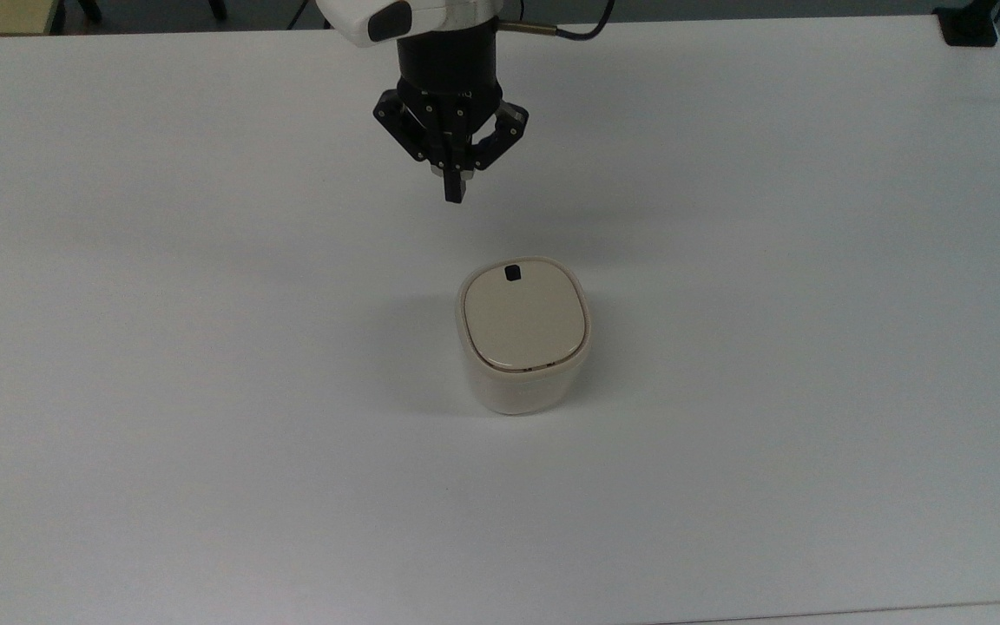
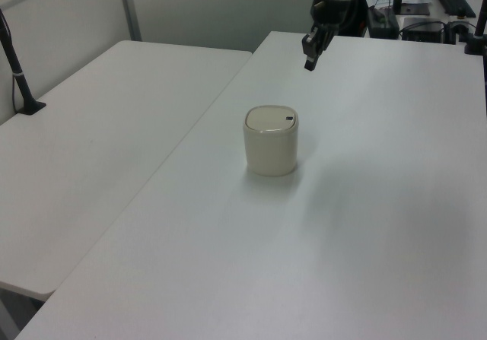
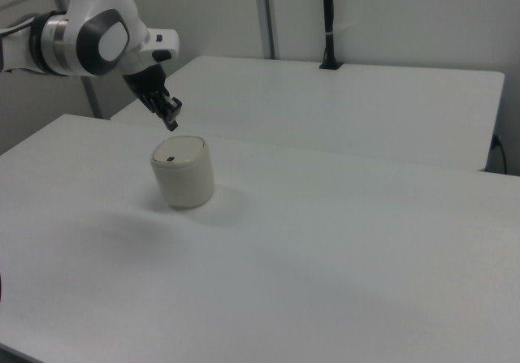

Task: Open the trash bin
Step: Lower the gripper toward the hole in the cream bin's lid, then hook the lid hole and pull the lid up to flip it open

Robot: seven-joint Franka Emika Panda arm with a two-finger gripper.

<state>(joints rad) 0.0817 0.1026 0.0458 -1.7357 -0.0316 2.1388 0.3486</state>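
I see the black two-finger pincer (image 1: 455, 193) hanging above the white worktop (image 1: 812, 260), fingertips pressed together, holding nothing | small cream rounded-square plastic trash bin (image 1: 524, 338) mid-worktop, flat lid down, black button (image 1: 512, 273) facing the pincer | pincer well apart from bin

Bare table (image 1: 769, 217) all around trash bin (image 1: 523, 334); air above lid free.
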